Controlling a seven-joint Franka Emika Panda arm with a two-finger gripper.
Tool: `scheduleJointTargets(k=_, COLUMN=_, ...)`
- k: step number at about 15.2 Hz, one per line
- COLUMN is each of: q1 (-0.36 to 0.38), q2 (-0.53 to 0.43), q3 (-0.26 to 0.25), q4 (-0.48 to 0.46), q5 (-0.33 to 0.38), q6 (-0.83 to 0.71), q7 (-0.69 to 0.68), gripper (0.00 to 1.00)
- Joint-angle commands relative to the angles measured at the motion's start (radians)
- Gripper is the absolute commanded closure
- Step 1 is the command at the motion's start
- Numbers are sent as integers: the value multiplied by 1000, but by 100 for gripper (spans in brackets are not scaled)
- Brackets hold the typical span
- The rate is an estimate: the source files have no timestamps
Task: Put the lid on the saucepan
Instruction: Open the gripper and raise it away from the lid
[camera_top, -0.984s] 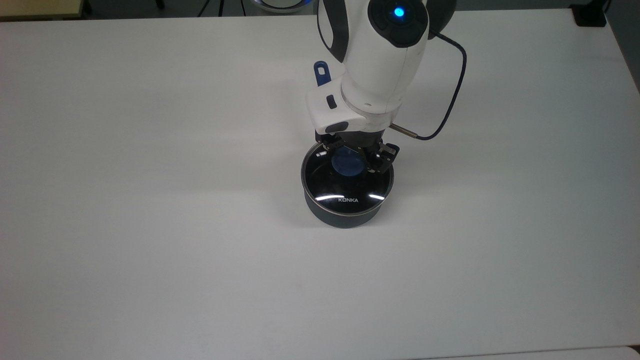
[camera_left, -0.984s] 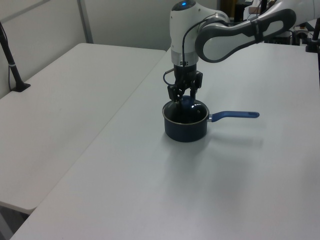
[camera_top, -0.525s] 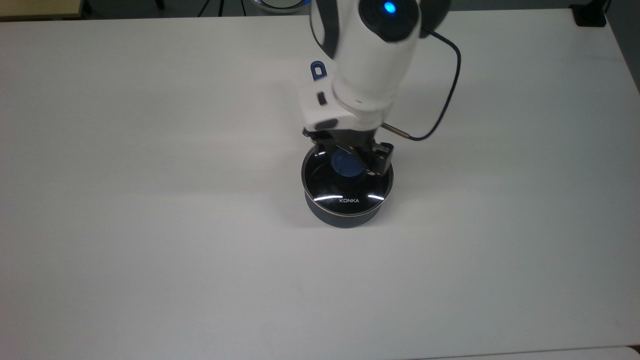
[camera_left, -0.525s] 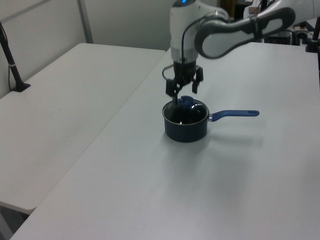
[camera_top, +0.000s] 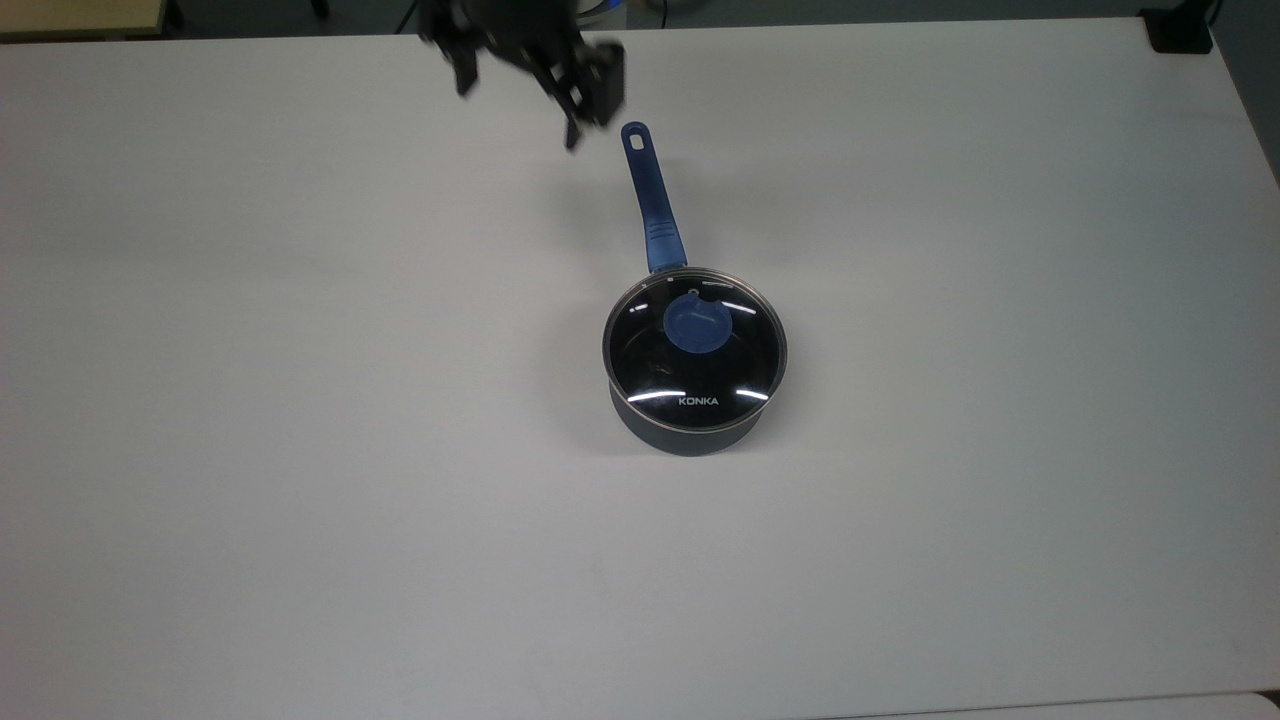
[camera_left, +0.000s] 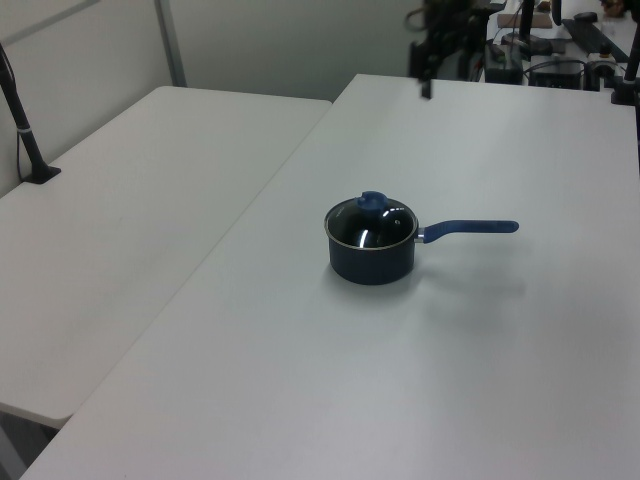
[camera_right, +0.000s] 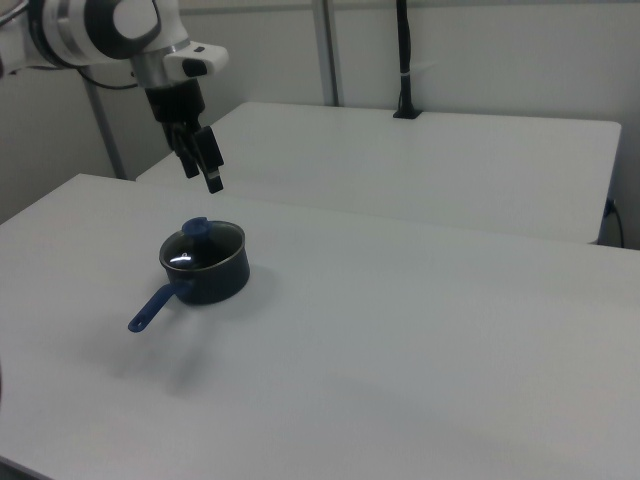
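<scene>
White arm (camera_right: 110, 25), grey joints, black end effector (camera_right: 198, 158)

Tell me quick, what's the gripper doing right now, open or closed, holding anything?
Gripper: open and holding nothing, raised well above the table. The lid sits on the saucepan.

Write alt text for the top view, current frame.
A glass lid with a blue knob sits on a dark saucepan on a white table; the pan's blue handle points toward the top edge. The black gripper hangs open near that edge, apart from the pan.
</scene>
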Motion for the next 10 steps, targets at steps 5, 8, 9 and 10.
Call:
scheduleJointTargets(k=5, q1=-54, q2=-177, q3=-61, q4=-194, q5=34, q6=20, q7=-503, gripper=0)
scheduleJointTargets(k=8, q1=-53, q2=-172, q3=-61, q4=-177, q5=34, q6=29, q7=-537, gripper=0)
scheduleJointTargets(k=9, q1=-53, q2=-171, q3=-61, q4=-174, q5=34, q6=30, q7=-536, gripper=0)
scheduleJointTargets(k=10, q1=-53, q2=-171, q3=-61, q4=-174, q5=35, q6=30, q7=-538, gripper=0)
